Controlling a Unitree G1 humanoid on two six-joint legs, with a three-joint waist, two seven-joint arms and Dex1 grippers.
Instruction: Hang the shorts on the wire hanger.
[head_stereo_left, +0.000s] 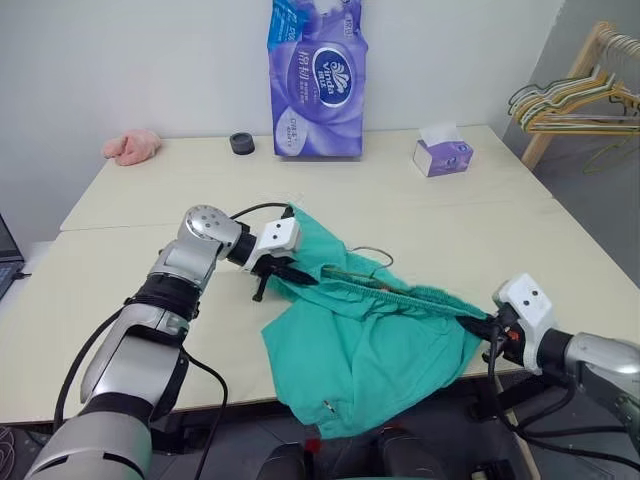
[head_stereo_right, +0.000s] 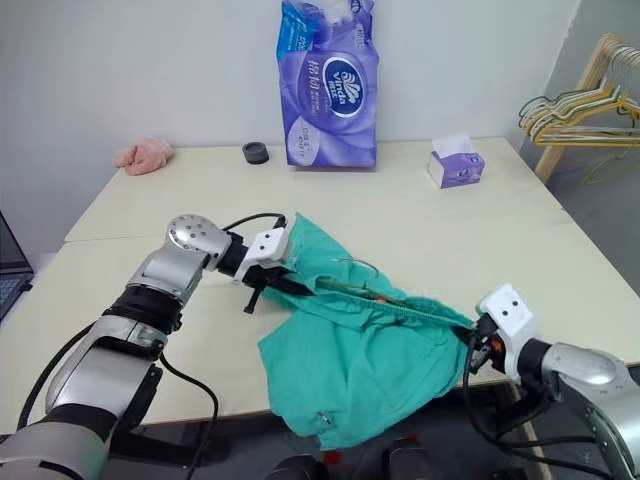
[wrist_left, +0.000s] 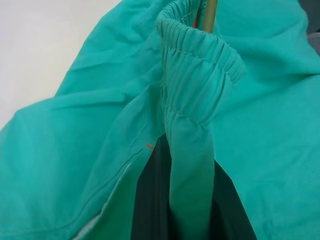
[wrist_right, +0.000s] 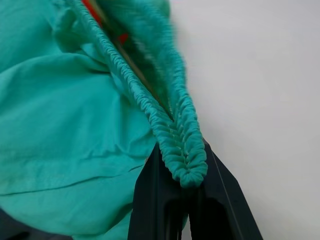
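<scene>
Both grippers, left and right, pinch opposite waistband ends of the shorts, stretching it taut (hanger hook peeks out), probably to seat it.

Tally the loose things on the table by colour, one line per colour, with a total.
Teal-green: 1, the shorts
Purple: 2, the tissue pack and the tissue box
Pink: 1, the cloth lump
Black: 1, the small ring
Grey: 1, the wire hanger, mostly inside the shorts
Total: 6
</scene>
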